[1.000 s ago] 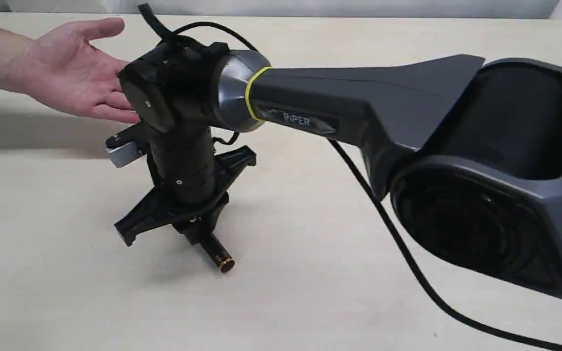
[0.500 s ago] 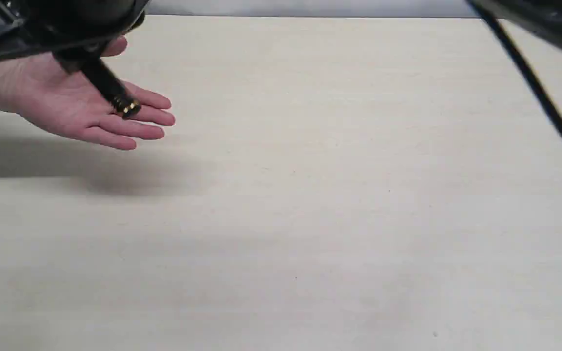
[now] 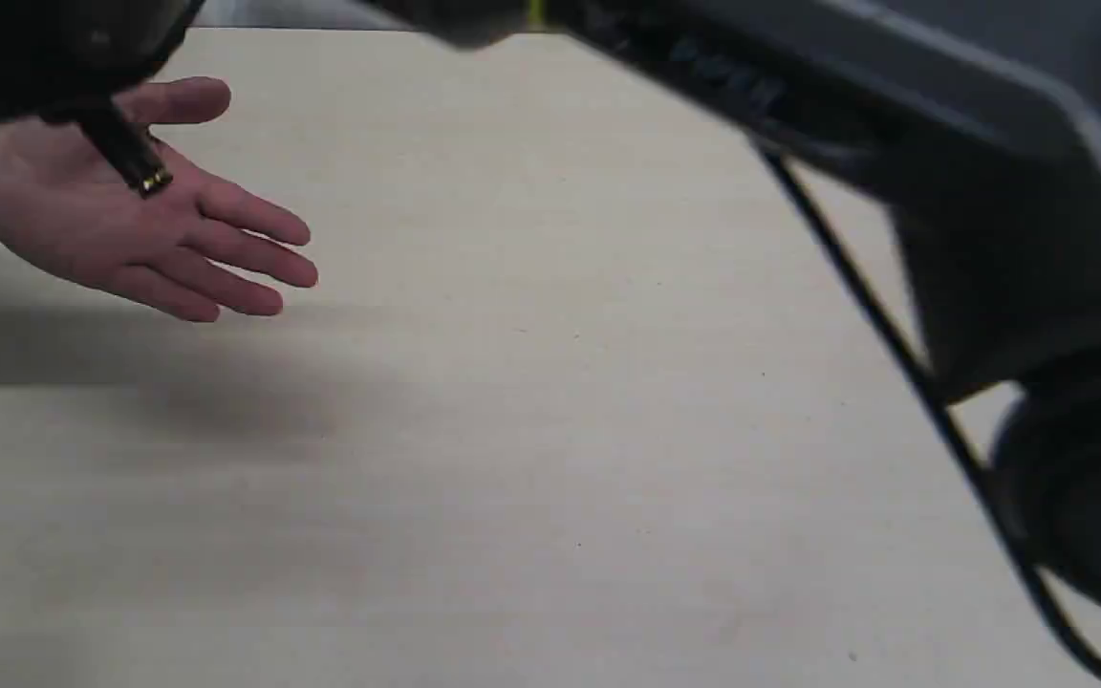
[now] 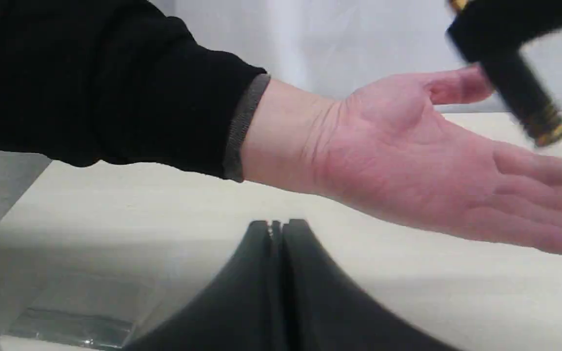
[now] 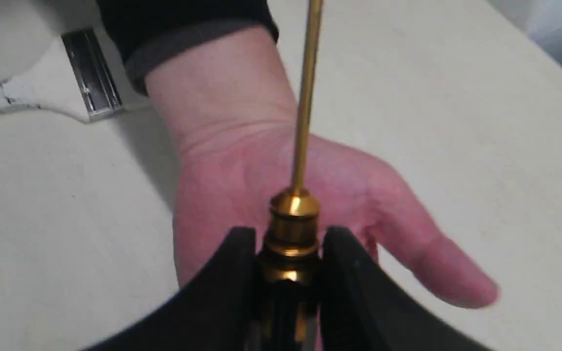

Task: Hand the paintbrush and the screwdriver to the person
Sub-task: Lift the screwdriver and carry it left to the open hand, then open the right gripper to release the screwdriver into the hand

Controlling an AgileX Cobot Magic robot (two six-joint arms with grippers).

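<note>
The person's hand (image 3: 120, 229) lies open, palm up, at the far left, with a dark sleeve cuff (image 4: 242, 126) at the wrist. My right gripper (image 5: 288, 239) is shut on the screwdriver (image 5: 293, 219) at its gold collar. The thin shaft (image 5: 305, 97) runs out over the wrist. The black handle with its gold end ring (image 3: 141, 170) hangs just above the palm, also visible in the left wrist view as a handle (image 4: 520, 92) over the fingers. My left gripper (image 4: 276, 226) is shut and empty, low beside the forearm. The paintbrush is at the upper left of the right wrist view.
My right arm (image 3: 799, 86) stretches blurred across the top of the exterior view, its black cable (image 3: 904, 382) hanging down on the right. The paintbrush's silver metal band (image 5: 90, 73) lies beyond the sleeve. The pale wooden table (image 3: 531, 459) spreads below.
My right gripper rose from the table with the screwdriver and swung left over the person's hand. In the last half second the handle end moved from over the fingers to over the palm.
</note>
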